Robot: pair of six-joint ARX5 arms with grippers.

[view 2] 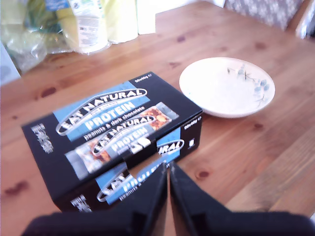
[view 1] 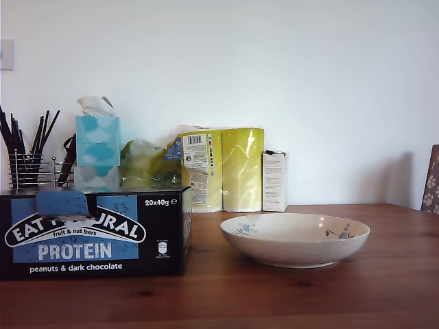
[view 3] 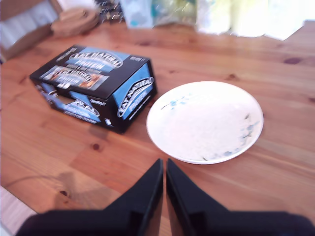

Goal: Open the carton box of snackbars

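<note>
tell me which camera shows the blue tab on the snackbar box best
The exterior view: the blue tab faces the camera squarely, sharp against the carton box front. The first wrist view shows that front only slantwise, with my first gripper in the way. The second wrist view shows it small and blurred.

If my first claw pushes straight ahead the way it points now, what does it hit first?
Most likely the snack bar box: your first claw, shut, points at its near front edge by the blue tab. Depth is unclear, so the gap cannot be judged.
</note>
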